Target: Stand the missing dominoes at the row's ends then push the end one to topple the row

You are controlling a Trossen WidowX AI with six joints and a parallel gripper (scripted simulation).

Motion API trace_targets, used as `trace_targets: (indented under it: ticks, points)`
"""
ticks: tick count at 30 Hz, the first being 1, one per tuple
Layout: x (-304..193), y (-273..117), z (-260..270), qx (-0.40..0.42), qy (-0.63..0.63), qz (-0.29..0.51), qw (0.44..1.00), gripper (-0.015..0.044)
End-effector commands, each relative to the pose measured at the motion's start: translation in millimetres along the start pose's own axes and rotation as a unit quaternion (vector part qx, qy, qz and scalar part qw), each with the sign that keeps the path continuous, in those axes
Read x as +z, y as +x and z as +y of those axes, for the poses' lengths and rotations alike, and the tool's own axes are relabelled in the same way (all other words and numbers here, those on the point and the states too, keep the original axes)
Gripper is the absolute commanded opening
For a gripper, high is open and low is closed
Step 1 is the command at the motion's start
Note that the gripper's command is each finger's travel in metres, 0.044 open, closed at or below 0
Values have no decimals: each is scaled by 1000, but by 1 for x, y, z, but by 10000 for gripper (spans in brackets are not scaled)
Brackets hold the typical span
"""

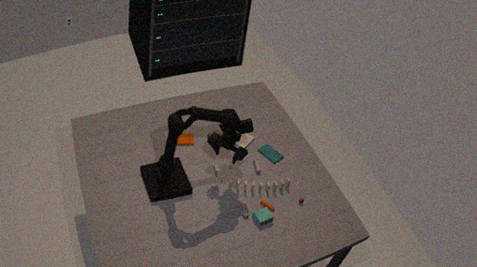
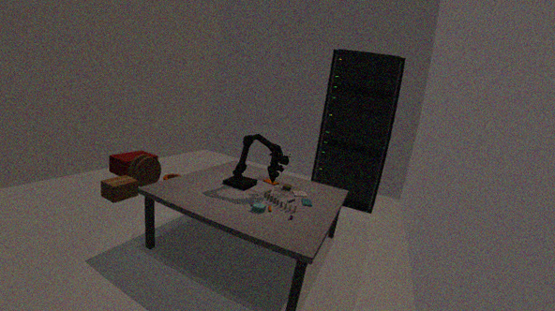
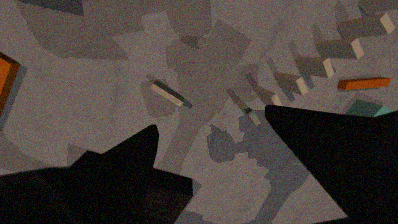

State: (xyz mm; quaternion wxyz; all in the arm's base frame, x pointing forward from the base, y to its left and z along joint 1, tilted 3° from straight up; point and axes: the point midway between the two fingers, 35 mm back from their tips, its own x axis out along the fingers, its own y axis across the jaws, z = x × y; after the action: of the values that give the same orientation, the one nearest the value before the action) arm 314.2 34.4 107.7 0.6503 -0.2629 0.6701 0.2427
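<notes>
Pale dominoes stand in a slightly curved row (image 1: pixel 261 188) (image 3: pixel 328 67) right of centre on the table. The domino at the row's arm-side end (image 3: pixel 255 117) stands in the arm's shadow, at about the row's spacing. A loose domino (image 1: pixel 215 169) (image 3: pixel 167 94) is apart from the row on the arm's side; it seems to lie on its long edge. Another loose domino (image 1: pixel 256 166) lies behind the row. My gripper (image 1: pixel 226 155) (image 3: pixel 211 120) is wide open and empty, raised above the table, behind the arm-side end of the row. In the wrist view its right fingertip overlaps the area beside the end domino.
A teal box (image 1: pixel 263 216) (image 2: pixel 258 207) and an orange bar (image 1: pixel 267 205) (image 3: pixel 364 83) lie in front of the row. A purple ball (image 1: pixel 301 201) is past its far end. A teal slab (image 1: pixel 270 153), a white slab (image 1: pixel 245 141) and an orange block (image 1: pixel 185 139) lie behind.
</notes>
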Motion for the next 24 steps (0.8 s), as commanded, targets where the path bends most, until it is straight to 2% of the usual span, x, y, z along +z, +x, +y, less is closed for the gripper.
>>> trace_targets:
  ticks: [1, 18, 24]
  points:
    - [16, 30, 60, 1, -383, -5, 924, 440]
    - [16, 32, 61, 1, -390, -5, 921, 440]
    - [18, 82, 63, 2, -390, -5, 921, 440]
